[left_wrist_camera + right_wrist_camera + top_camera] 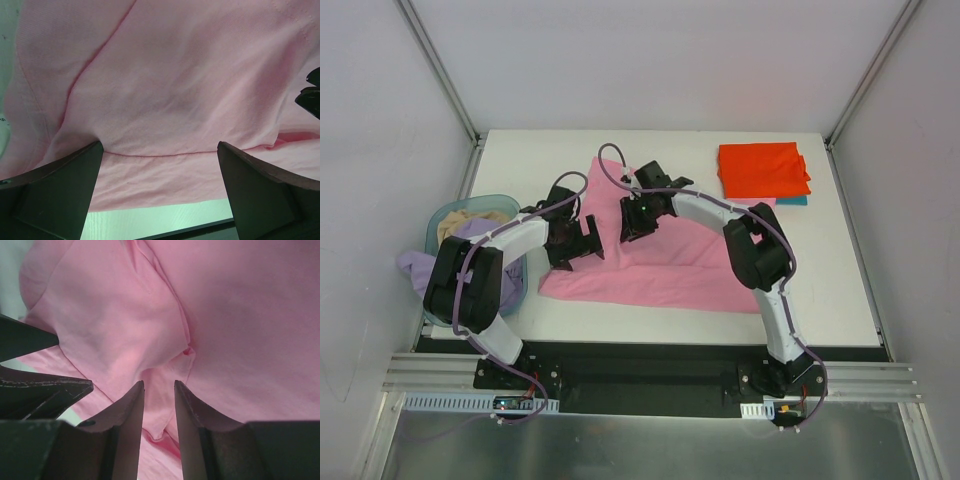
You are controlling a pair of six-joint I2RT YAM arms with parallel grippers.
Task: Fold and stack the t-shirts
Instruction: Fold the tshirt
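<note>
Top external view counts at least five t-shirts. One pink t-shirt (670, 280) lies spread on the middle of the counter (840, 290), its long axis running left to right, with one part reaching toward the far edge; its collar cannot be made out. One folded orange-red t-shirt (763, 170) lies at the far right, long side left to right, on one teal t-shirt (792, 200). One lavender t-shirt (415, 268) hangs over the single basket (490, 198) at the left, with a tan one inside. Of two grippers, the left gripper (160, 150) stands spread wide over pink cloth; the right gripper (159, 385) is closing on a fold of the pink t-shirt.
</note>
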